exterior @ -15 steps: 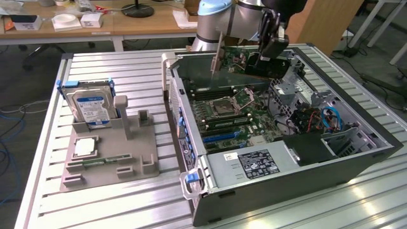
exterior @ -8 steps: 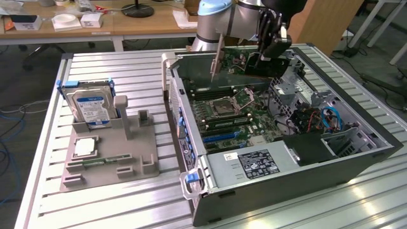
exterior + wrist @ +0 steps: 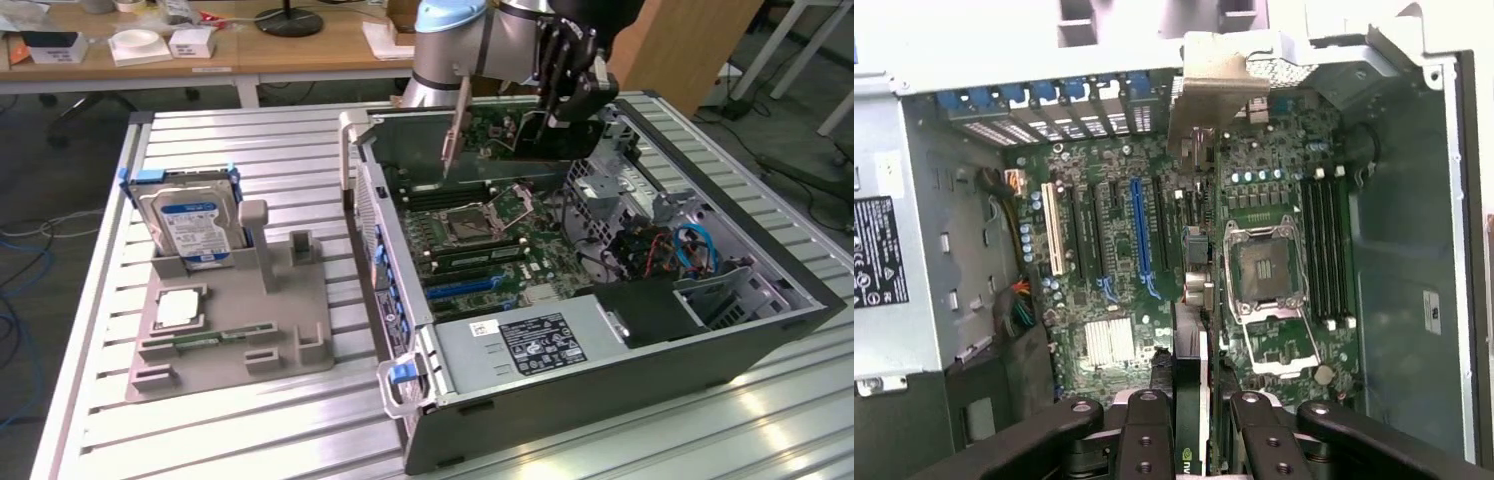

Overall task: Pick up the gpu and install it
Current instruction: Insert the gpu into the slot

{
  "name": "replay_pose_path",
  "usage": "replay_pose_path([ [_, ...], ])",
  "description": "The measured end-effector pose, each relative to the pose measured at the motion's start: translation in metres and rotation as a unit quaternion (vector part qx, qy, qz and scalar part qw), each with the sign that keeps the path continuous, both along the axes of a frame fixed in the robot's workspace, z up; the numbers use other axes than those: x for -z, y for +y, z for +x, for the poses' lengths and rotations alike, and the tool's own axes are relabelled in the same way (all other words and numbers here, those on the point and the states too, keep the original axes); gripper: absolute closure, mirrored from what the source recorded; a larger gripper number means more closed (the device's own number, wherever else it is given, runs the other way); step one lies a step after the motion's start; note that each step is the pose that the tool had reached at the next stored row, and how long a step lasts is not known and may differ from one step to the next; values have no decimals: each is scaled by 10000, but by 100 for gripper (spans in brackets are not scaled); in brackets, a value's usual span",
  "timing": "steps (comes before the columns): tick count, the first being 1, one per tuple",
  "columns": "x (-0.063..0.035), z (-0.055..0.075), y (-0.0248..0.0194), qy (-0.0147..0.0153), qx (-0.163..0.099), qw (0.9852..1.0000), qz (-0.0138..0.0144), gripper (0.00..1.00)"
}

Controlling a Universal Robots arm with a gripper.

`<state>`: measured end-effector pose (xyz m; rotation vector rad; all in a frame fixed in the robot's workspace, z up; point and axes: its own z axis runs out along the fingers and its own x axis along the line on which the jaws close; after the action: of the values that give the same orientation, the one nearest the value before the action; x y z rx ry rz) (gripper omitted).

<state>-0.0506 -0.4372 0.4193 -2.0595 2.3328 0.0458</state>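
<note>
1. While it hangs over the open computer case (image 3: 601, 400) in the upper middle of the exterior view, the gripper (image 3: 571, 112) is clamped on the gpu (image 3: 507, 135).
2. The gpu stands on edge above the motherboard (image 3: 494, 250), with its metal bracket (image 3: 458, 125) at the exterior view's left end.
3. Seen from the wrist, black fingers (image 3: 1144, 440) pinch the card between the blue slot (image 3: 1140, 235) and the CPU socket (image 3: 1264, 275).
4. At centre left of the exterior view, a hard drive (image 3: 194, 225) stands upright in a grey holder (image 3: 227, 350).
</note>
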Motion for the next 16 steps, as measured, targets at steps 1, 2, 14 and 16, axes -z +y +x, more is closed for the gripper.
replay_pose_path([
  [1, 1, 0, 0, 0, -39, 10000, 0, 73],
  [2, 0, 0, 0, 0, -42, 10000, 0, 73],
  [14, 45, -1, 6, -83, -227, 9997, -13, 73],
  [16, 72, -1, 6, -86, -258, 9996, -12, 73],
])
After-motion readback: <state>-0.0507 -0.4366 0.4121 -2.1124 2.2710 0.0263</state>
